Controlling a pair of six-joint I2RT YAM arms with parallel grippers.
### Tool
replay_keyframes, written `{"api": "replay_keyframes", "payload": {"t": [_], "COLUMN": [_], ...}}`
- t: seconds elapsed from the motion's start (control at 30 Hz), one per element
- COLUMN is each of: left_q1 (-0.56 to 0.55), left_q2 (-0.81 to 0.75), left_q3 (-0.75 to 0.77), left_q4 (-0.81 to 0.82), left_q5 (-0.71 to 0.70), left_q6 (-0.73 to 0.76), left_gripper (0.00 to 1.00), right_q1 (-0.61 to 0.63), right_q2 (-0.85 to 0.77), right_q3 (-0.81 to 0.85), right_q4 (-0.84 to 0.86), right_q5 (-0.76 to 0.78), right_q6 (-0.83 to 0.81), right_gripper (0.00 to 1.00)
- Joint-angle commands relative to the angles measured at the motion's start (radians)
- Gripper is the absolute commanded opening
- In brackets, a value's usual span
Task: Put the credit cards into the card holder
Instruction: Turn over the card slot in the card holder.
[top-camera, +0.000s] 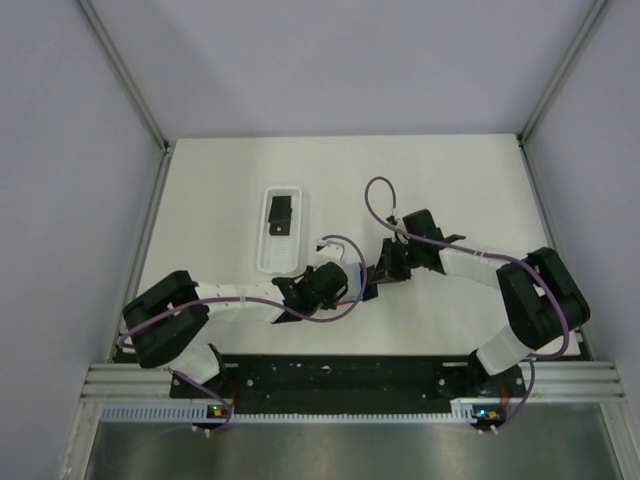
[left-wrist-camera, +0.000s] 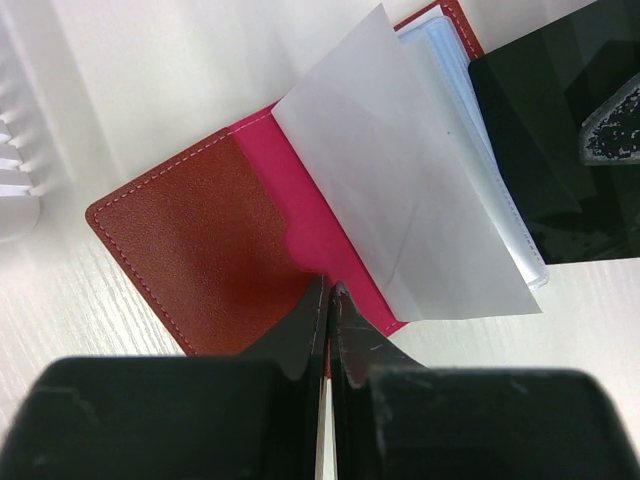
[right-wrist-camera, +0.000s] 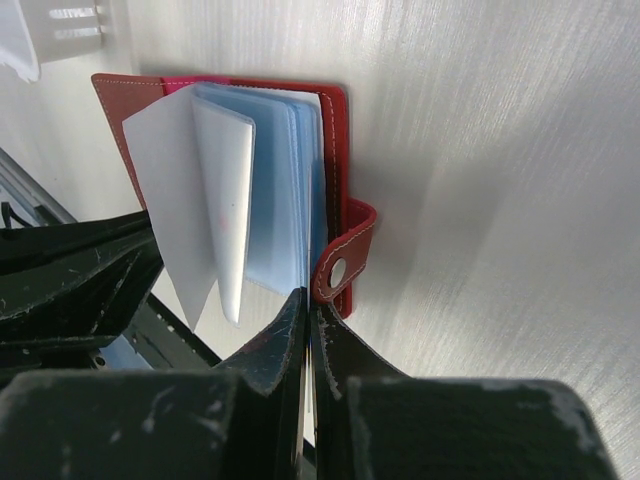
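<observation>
card holder (left-wrist-camera: 200, 250): lies open on the table (right-wrist-camera: 500, 200) between my two arms, red cover flat, pink lining showing, closure tab (right-wrist-camera: 340, 262) curled up at the far flap.
sleeves (right-wrist-camera: 290, 180): the pale blue-grey pockets stand fanned up from the spine, with a white leaf (left-wrist-camera: 400, 170) leaning over them.
left pincer (left-wrist-camera: 328, 295): closed to a thin slit on the near edge of the cover where red meets pink; I judge that it pins that flap down.
right pincer (right-wrist-camera: 308, 300): also drawn down to a slit, tips at the lower edge of the sleeves; it holds a black card there, though I cannot see the contact itself.
credit cards (top-camera: 281, 215): black, one in my right pincer, the rest lying in the white tray (top-camera: 281, 260) beyond my left arm, well apart from the card holder; how many I cannot tell.
step in hand: bringing a black card to the sleeves to put it in; I see the card in my right pincer.
next move: the right pincer must slide the card it holds into a pocket. The other must keep the pocket open, or the leaves may fall shut.
</observation>
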Motion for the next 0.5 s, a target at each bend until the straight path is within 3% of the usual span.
{"api": "replay_keyframes", "payload": {"t": [0.0, 0.47], "left_q1": [0.001, 0.001], "left_q2": [-0.019, -0.008], "left_q3": [0.017, 0.017], "left_q4": [0.03, 0.038], "left_q5": [0.0, 0.006], "left_q6": [0.003, 0.002], "left_gripper": [0.0, 0.0], "right_q1": [-0.006, -0.006], "right_q2": [-0.001, 0.037], "right_q3": [0.006, -0.03], "right_q4": [0.036, 0.159], "right_q5": [-0.001, -0.068], "right_q6": [0.003, 0.086], "right_gripper": [0.0, 0.0]}}
